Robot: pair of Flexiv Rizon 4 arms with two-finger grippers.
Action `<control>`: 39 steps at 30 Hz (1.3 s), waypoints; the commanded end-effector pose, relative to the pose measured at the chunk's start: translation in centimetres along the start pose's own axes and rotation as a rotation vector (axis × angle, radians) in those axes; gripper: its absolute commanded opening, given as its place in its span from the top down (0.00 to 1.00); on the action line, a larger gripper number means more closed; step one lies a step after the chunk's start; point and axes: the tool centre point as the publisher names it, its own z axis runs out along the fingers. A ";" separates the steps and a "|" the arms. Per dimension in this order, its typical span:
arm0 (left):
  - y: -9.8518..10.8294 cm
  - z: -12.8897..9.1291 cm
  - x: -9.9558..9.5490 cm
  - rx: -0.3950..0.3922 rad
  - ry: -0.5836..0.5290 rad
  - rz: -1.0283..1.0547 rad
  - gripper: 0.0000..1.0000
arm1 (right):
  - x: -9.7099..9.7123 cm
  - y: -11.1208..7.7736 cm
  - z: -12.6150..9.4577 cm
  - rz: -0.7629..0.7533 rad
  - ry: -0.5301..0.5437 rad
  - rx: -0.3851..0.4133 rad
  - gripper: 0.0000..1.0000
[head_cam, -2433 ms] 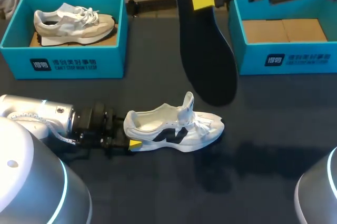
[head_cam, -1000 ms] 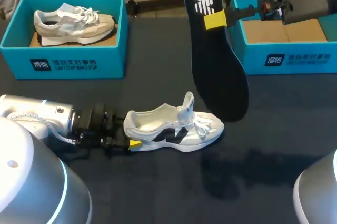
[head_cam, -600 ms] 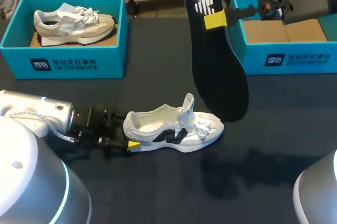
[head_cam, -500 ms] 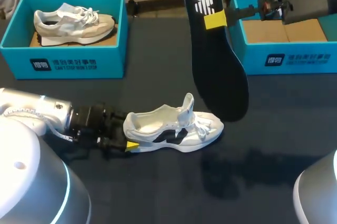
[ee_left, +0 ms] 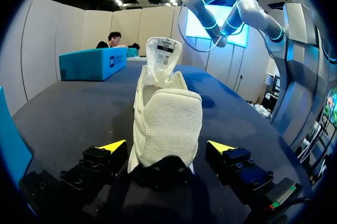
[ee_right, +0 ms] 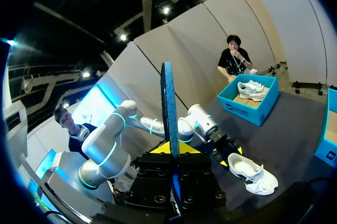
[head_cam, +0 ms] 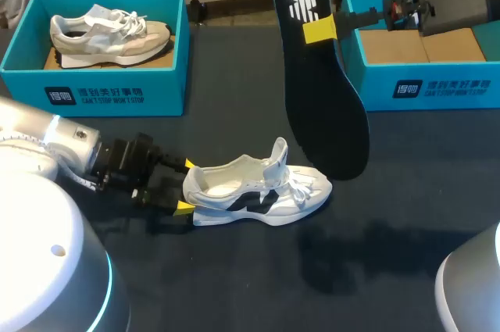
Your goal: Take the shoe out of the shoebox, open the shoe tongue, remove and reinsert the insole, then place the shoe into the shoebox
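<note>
On the dark table [head_cam: 234,285], left claw [head_cam: 186,186] gapes behind the shoe [head_cam: 258,191]; right claw [head_cam: 320,29] pinches the logo-printed insole [head_cam: 322,105].

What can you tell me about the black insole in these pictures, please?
The black insole is a long, thin, flat piece with a white logo at its heel end. The right pincer is shut on one edge near that end and holds it in the air, toe end hanging down, higher than the white shoe. Nothing else seems to touch it.

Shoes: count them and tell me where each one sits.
2. A white shoe lies on the table mid-front; a beige shoe sits in the left shoebox. Part of the right shoebox is hidden.
</note>
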 end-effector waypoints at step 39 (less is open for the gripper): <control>-4.2 -1.4 -0.3 -0.553 -0.117 0.009 0.00 | 0.0 0.1 0.3 0.002 -0.002 0.002 1.00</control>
